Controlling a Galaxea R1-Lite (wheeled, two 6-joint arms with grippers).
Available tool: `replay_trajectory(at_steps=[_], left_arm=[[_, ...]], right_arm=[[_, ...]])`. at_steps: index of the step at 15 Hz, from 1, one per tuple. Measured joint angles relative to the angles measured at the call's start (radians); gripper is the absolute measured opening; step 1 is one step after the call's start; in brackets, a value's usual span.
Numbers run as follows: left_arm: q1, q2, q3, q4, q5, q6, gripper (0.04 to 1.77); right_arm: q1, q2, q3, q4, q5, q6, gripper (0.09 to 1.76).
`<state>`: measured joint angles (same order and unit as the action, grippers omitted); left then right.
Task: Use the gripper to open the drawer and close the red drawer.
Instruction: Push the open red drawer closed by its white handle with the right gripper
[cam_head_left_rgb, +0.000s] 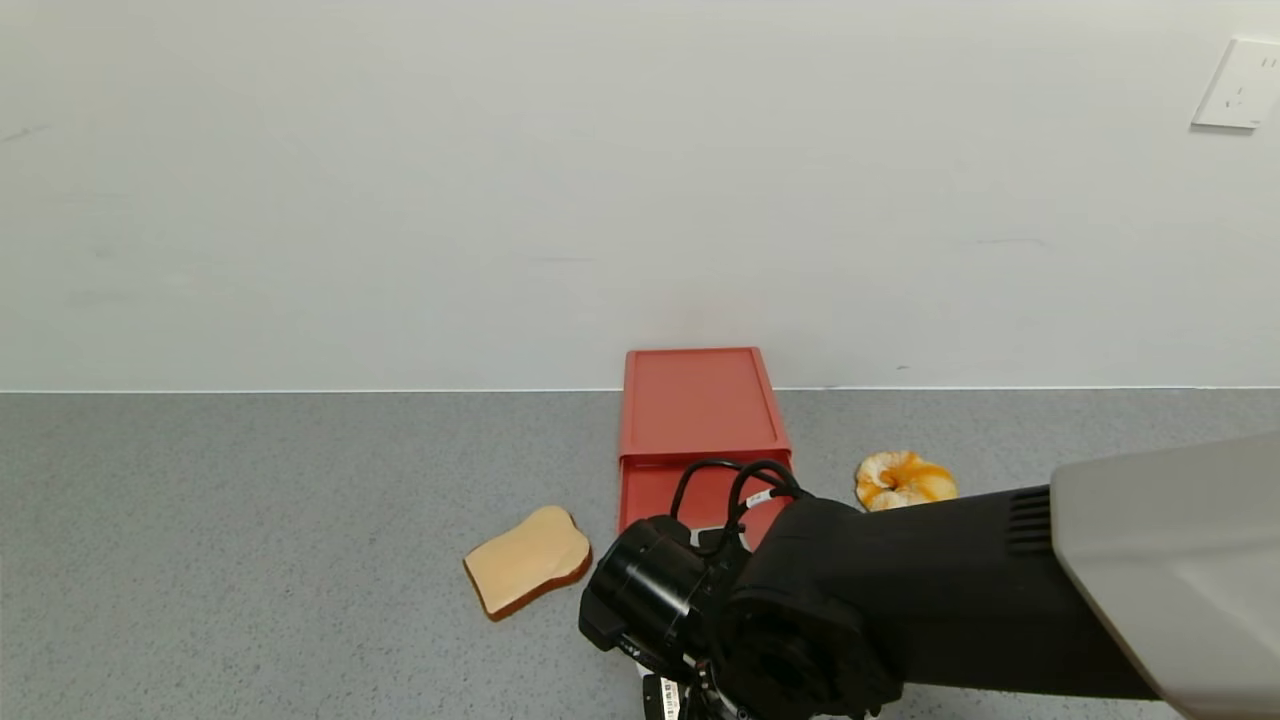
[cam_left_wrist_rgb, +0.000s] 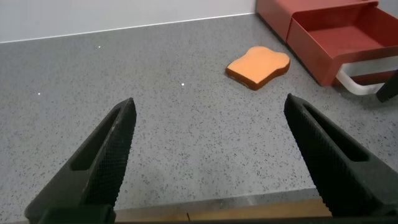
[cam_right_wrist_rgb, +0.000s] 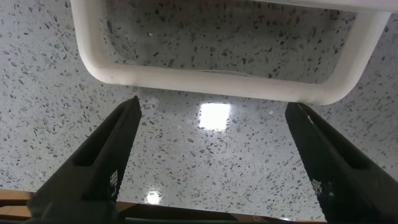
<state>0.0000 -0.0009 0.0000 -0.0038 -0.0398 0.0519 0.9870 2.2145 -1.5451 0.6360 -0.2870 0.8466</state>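
Observation:
The salmon-red drawer (cam_head_left_rgb: 698, 404) stands at the back of the grey counter, against the wall. Its tray (cam_head_left_rgb: 690, 492) is slid partly out toward me; it also shows in the left wrist view (cam_left_wrist_rgb: 339, 36). The white loop handle (cam_right_wrist_rgb: 211, 81) lies just beyond my right gripper (cam_right_wrist_rgb: 214, 107), which is open and empty, its fingers apart from the handle and low over the counter. In the head view the right arm's wrist (cam_head_left_rgb: 650, 585) covers the tray's front and the fingers. My left gripper (cam_left_wrist_rgb: 210, 102) is open and empty over bare counter, left of the drawer.
A bread slice (cam_head_left_rgb: 528, 572) lies left of the tray and also shows in the left wrist view (cam_left_wrist_rgb: 258, 65). An orange-and-white peeled fruit (cam_head_left_rgb: 903, 480) lies to the drawer's right. A wall socket (cam_head_left_rgb: 1238, 85) is at the upper right. The counter's front edge (cam_left_wrist_rgb: 217, 208) is under the left gripper.

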Motion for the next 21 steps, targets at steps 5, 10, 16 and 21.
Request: replay_trajectory(at_steps=[5,10,16,21], left_arm=[[0.0,0.0,0.0,0.0,0.0,0.0,1.72],[0.0,0.0,0.0,0.0,0.0,0.0,1.72],[0.0,0.0,0.0,0.001,0.0,-0.003,1.72],[0.0,0.0,0.0,0.001,0.001,-0.014,1.72]], right_arm=[[-0.005,0.01,-0.002,-0.02,-0.001,0.005,1.71],[-0.017,0.014,-0.01,-0.06,0.002,-0.002,1.71],[-0.05,0.025,-0.041,-0.063,0.001,-0.028,1.71],[-0.077,0.042,-0.083,-0.066,-0.003,-0.059,1.71]])
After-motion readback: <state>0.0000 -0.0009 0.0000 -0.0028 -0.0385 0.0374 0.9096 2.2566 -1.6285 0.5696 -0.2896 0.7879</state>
